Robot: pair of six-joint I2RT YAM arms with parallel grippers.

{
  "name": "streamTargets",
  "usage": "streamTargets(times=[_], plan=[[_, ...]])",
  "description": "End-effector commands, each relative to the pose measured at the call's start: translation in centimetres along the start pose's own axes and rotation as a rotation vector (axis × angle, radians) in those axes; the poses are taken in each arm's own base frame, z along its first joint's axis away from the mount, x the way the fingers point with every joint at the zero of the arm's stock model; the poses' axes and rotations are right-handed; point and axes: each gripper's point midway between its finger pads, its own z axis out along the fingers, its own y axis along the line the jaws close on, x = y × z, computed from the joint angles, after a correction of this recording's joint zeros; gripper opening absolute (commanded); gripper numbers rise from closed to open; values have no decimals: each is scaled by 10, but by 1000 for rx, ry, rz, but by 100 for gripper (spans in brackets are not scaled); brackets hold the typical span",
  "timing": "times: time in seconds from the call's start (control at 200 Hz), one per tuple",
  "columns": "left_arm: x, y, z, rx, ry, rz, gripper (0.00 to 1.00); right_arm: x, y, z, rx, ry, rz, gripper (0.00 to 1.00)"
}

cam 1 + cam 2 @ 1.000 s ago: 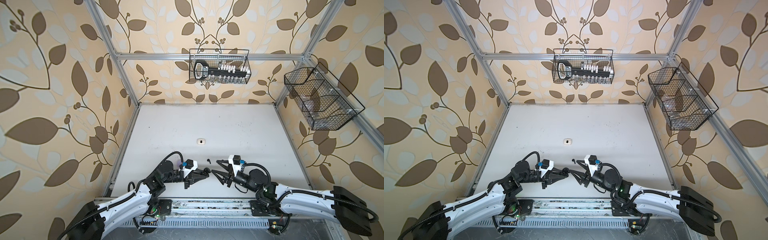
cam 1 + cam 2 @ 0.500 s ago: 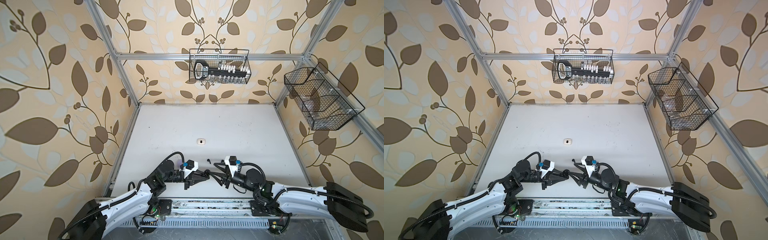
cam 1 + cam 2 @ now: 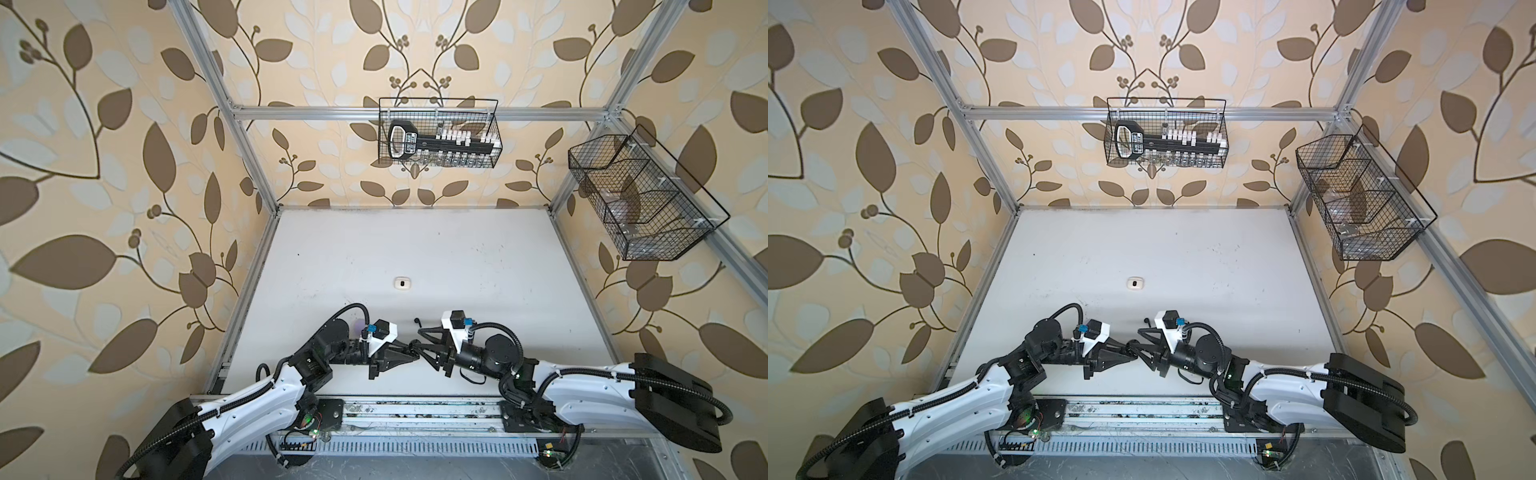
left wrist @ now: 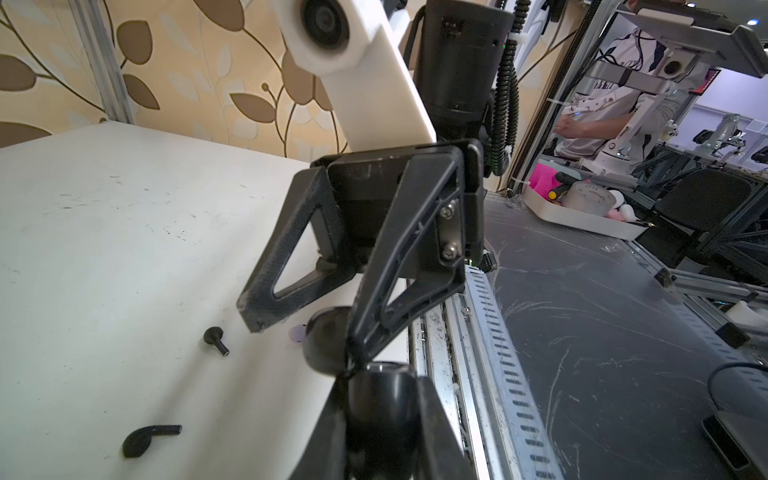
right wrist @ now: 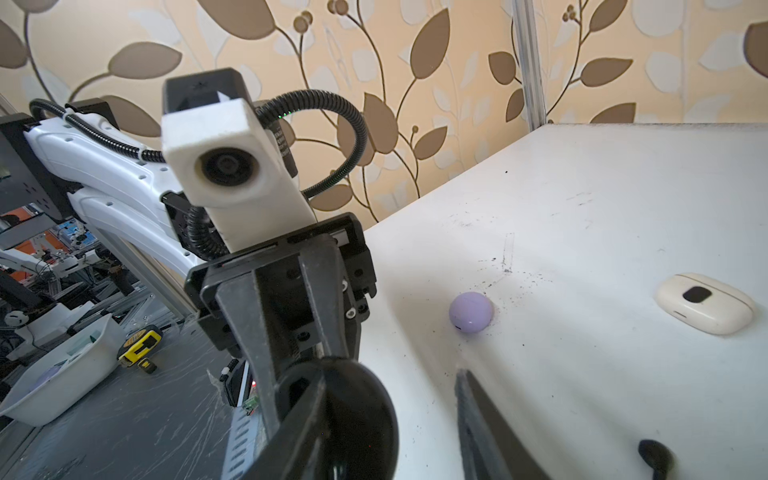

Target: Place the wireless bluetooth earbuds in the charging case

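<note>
My left gripper (image 4: pixel 382 384) is shut on the body of a round black charging case (image 4: pixel 382 403), held well above the table near its front edge; its domed lid (image 4: pixel 326 347) stands open. My right gripper (image 5: pixel 388 378) faces it with jaws apart round the lid: one finger (image 5: pixel 291 415) lies against the dome, the other finger (image 5: pixel 478 424) stands clear. In both top views the two grippers (image 3: pixel 415 351) (image 3: pixel 1133 349) meet tip to tip. Two black earbuds (image 4: pixel 216 338) (image 4: pixel 149 436) lie loose on the table close by.
A lavender case (image 5: pixel 471 311) and a white case (image 5: pixel 705 302) lie shut on the white table (image 3: pixel 457 257); the white case (image 3: pixel 403 283) is mid-table. Wire baskets (image 3: pixel 438 133) (image 3: pixel 640 199) hang on the back and right walls. A metal rail (image 3: pixel 415 415) runs along the front.
My right gripper has moved left up to the left gripper, and its jaws have narrowed round the black case's lid. The left gripper has stayed put, shut.
</note>
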Motion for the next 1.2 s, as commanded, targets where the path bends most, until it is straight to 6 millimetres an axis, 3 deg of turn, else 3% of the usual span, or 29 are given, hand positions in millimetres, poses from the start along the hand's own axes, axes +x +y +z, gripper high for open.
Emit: streamTargets(times=[0.0, 0.59, 0.73, 0.83, 1.01, 1.195], plan=[[-33, -14, 0, 61, -81, 110, 0, -13, 16, 3, -63, -38, 1, 42], [-38, -17, -4, 53, -103, 121, 0, -11, 29, 2, -118, -34, -4, 14], [-36, -16, -3, 49, -91, 109, 18, -12, 30, 1, -115, -31, -47, 11], [-34, -15, -2, 50, -82, 99, 25, -13, 28, 1, -98, -19, -90, 9], [-31, -10, 1, 39, -57, 78, 34, -19, 23, 5, -47, 1, -161, 6], [-29, -9, 2, 38, -46, 70, 35, -21, 24, 6, -52, 6, -194, 5]])
